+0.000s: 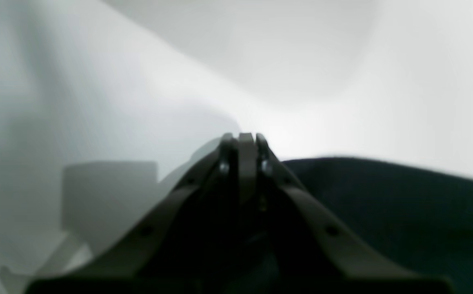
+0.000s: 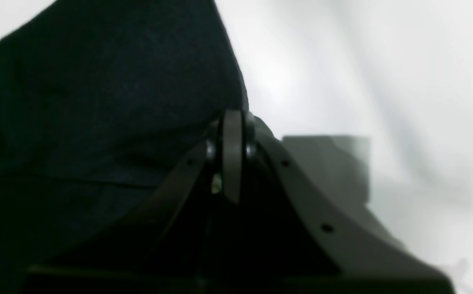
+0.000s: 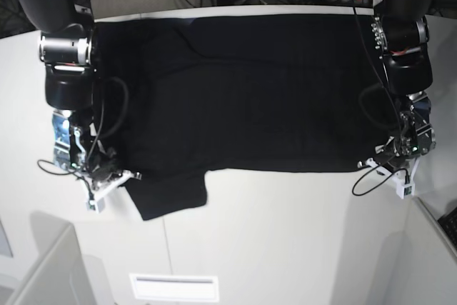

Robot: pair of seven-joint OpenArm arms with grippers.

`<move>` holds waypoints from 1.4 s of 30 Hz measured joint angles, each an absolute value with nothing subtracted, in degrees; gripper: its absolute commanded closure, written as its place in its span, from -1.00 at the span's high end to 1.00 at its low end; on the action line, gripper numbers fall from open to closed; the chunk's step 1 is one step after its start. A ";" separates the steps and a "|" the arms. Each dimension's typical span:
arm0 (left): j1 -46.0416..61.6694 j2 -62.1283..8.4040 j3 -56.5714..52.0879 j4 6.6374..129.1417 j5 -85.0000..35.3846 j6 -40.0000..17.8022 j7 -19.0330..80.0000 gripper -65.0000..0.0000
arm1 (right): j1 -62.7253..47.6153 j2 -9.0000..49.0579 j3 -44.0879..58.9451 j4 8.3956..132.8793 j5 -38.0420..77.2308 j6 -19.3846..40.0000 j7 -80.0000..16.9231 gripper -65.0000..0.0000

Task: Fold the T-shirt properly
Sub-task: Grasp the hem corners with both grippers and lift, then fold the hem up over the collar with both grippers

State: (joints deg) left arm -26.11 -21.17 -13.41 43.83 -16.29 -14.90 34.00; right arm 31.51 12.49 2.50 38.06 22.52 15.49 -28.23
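Both jaws are pressed together: the left gripper (image 1: 242,136) and the right gripper (image 2: 233,114) each pinch the black T-shirt (image 3: 250,98), which lies flat across the white table's (image 3: 285,248) far edge.

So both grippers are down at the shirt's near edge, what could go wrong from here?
The left gripper looks shut right at the edge of the black cloth T-shirt, so it may have caught no fabric. The loose sleeve beside the right gripper could drag and bunch. An uneven lift would skew the fold.
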 measured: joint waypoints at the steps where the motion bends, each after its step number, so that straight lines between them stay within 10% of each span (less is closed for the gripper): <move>1: -25.52 -21.12 -13.41 44.93 -16.23 -14.87 34.26 -1.00 | 31.16 12.73 2.50 39.09 22.48 15.44 -28.40 -1.00; 42: 8.19 -15.49 -26.20 101.10 -16.32 -15.29 43.40 -1.00 | 10.90 14.59 10.17 77.28 23.09 15.49 -43.00 -1.00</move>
